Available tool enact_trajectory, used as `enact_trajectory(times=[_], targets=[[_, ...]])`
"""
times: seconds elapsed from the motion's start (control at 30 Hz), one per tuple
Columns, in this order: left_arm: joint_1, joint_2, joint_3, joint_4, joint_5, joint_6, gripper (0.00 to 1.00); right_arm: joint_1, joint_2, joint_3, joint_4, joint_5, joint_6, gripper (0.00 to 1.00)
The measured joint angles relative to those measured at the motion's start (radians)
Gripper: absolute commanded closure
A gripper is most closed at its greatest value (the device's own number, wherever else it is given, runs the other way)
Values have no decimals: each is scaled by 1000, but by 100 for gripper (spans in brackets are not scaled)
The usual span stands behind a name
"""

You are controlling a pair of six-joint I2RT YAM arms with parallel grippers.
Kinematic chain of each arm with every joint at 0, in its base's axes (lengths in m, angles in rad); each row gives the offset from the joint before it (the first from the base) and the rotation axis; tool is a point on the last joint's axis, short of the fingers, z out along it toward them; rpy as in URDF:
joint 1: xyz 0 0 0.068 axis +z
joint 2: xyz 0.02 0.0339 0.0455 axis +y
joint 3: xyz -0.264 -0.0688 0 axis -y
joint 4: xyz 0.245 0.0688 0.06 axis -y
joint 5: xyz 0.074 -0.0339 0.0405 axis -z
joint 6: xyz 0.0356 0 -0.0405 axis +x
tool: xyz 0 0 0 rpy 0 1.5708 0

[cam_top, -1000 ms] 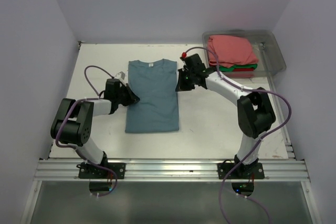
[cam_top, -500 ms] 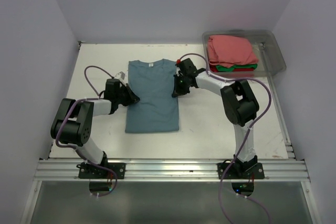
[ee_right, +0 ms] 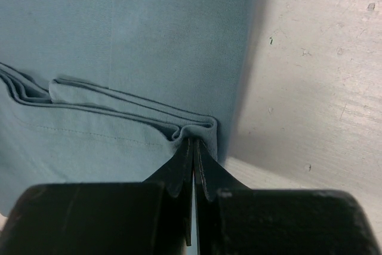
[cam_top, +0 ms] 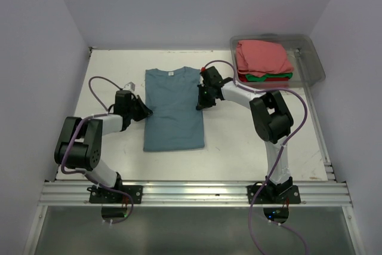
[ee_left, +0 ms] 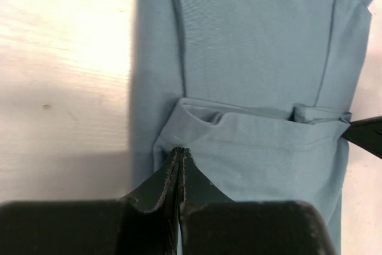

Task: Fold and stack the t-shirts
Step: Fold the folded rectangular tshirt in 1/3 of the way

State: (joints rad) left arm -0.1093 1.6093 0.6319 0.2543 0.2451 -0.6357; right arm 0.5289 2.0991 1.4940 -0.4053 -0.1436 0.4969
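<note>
The slate-blue cotton t-shirt point(cam_top: 174, 111) lies flat on the white table point(cam_top: 239, 141), its long axis running near to far. The left gripper point(cam_top: 145, 114) and right gripper point(cam_top: 200, 103) are both fully closed, pinching its left and right edges directly opposite each other.

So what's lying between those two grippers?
The slate-blue cotton t-shirt spans the gap between left gripper and right gripper, seen in the top view.

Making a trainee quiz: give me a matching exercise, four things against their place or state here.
1 blue tee
2 pink tee
3 green tee
4 left gripper

a on top in the bin
b shut on the blue tee's edge
c flat on the table
d edge showing under the pink tee

Pairs: 1-c, 2-a, 3-d, 4-b
</note>
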Motion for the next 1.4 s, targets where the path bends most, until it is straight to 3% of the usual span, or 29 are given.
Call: enact_trajectory(times=[0.2, 0.53, 0.73, 0.77, 0.8, 0.83, 0.87, 0.9, 0.93, 0.97, 1.07, 1.23, 1.4], targets=[[38, -3, -15, 3, -35, 0, 100, 1, 0, 0, 0, 3, 0, 100], [84, 39, -6, 59, 38, -21, 100, 1, 0, 0, 1, 3, -2, 100], [98, -90, -23, 59, 39, -26, 100, 1, -1, 1, 1, 3, -14, 100], [99, -118, -23, 61, 39, -26, 98, 1, -2, 2, 1, 3, -20, 100], [99, -153, -20, 62, 42, -26, 87, 1, -5, 3, 0, 4, -27, 98], [100, -180, -11, 60, 48, -23, 81, 0, -8, 4, 1, 5, -33, 72], [100, -201, 11, 58, 56, -24, 67, 0, -12, 7, 0, 8, -38, 58], [100, -207, 29, 58, 61, -22, 62, -1, -16, 11, 1, 13, -46, 47], [101, -208, 62, 47, 66, -22, 60, -2, -21, 21, -2, 19, -55, 28], [101, -199, 101, 36, 69, -21, 58, -2, -25, 38, -4, 24, -59, 23], [101, -124, 256, -11, 74, -9, 54, -3, -28, 137, -32, 51, -94, 14], [101, 116, 560, -127, 75, 23, 55, -16, -17, 400, -100, 111, -128, 15], [109, 337, 768, -248, 114, 72, 56, -71, 51, 588, -121, 132, -137, 19]])
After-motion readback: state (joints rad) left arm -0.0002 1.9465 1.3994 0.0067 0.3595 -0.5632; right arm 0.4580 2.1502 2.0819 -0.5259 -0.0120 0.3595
